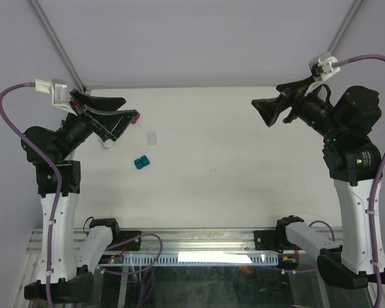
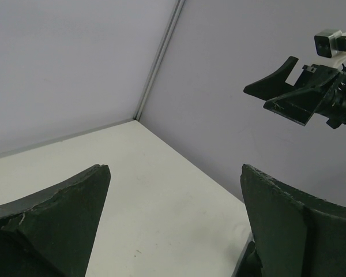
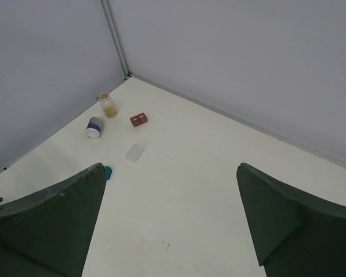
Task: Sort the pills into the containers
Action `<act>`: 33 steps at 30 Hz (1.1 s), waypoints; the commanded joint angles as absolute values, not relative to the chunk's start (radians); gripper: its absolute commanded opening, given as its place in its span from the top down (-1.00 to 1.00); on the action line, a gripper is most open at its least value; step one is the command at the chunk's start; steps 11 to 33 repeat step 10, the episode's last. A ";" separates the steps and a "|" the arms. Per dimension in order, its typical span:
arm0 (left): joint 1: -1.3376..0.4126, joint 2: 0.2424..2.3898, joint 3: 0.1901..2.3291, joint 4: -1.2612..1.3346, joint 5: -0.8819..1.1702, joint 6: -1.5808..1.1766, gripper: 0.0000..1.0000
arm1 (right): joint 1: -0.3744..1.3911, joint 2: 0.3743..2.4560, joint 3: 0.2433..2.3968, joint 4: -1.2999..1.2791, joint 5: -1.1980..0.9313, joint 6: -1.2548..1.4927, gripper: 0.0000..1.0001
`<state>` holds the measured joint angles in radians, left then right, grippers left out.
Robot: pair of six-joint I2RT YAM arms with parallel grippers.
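Both arms rise from the near edge with elbows bent. The left gripper (image 1: 129,108) and right gripper (image 1: 260,112) hang above the smooth white table (image 1: 212,192), their matte black wedge fingers spread wide and holding nothing. The teal container (image 1: 141,163), a tiny glossy two-cell box, lies nearest. Beyond it are a flat translucent rounded piece (image 3: 135,152), a white cylindrical bottle (image 3: 94,127) on its side, the dark red container (image 3: 139,119), then an upright amber vial (image 3: 108,105).
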<state>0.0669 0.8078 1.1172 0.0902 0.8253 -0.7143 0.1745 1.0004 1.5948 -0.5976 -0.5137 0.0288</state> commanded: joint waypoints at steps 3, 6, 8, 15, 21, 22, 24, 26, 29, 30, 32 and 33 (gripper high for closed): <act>0.071 0.796 1.114 0.114 0.857 -0.724 -0.98 | 0.160 0.989 1.601 -0.563 -0.540 0.043 -0.99; 0.071 0.793 1.111 0.114 0.860 -0.721 -0.98 | 0.156 0.989 1.600 -0.561 -0.534 0.040 -0.99; 0.071 0.792 1.108 0.114 0.861 -0.717 -0.98 | 0.154 0.987 1.590 -0.559 -0.532 0.035 -0.99; 0.071 0.792 1.105 0.115 0.867 -0.712 -0.98 | 0.151 0.984 1.576 -0.552 -0.526 0.022 -0.99; 0.071 0.792 1.105 0.115 0.867 -0.712 -0.98 | 0.151 0.984 1.576 -0.552 -0.526 0.022 -0.99; 0.071 0.792 1.105 0.115 0.867 -0.712 -0.98 | 0.151 0.984 1.576 -0.552 -0.526 0.022 -0.99; 0.071 0.792 1.105 0.115 0.867 -0.712 -0.98 | 0.151 0.984 1.576 -0.552 -0.526 0.022 -0.99; 0.071 0.792 1.105 0.115 0.867 -0.712 -0.98 | 0.151 0.984 1.576 -0.552 -0.526 0.022 -0.99; 0.071 0.792 1.105 0.115 0.867 -0.712 -0.98 | 0.151 0.984 1.576 -0.552 -0.526 0.022 -0.99; 0.071 0.792 1.105 0.115 0.867 -0.712 -0.98 | 0.151 0.984 1.576 -0.552 -0.526 0.022 -0.99; 0.071 0.792 1.105 0.115 0.867 -0.712 -0.98 | 0.151 0.984 1.576 -0.552 -0.526 0.022 -0.99; 0.071 0.792 1.105 0.115 0.867 -0.712 -0.98 | 0.151 0.984 1.576 -0.552 -0.526 0.022 -0.99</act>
